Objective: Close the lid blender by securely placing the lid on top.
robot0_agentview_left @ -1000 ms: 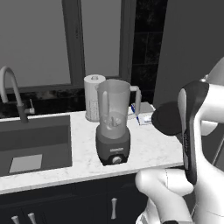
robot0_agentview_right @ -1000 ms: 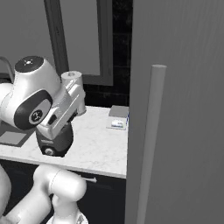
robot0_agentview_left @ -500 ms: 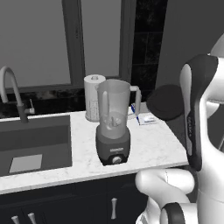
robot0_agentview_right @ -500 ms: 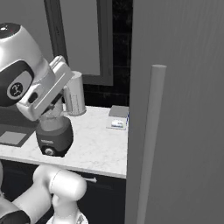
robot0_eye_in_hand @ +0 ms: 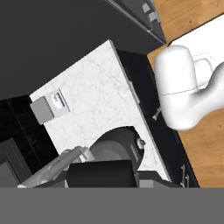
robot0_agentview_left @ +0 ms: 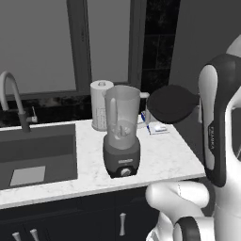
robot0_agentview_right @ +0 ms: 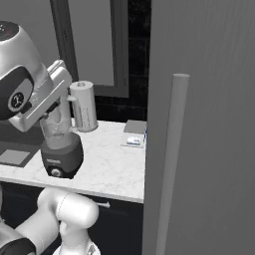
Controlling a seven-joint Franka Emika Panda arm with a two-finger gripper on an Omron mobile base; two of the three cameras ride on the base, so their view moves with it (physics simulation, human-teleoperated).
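We hold the lid (robot0_agentview_left: 170, 104) aloft beside the blender (robot0_agentview_left: 122, 136).
Our claw is closed on the lid; the blender stands open-mouthed on the marble bench (robot0_agentview_left: 160, 155).

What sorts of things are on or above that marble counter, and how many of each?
Blender: 1
Black lid, held up in the air right of the jar: 1
White paper towel roll: 1
Small grey box near the counter's back edge: 1
Faucet over the sink: 1
Total: 5
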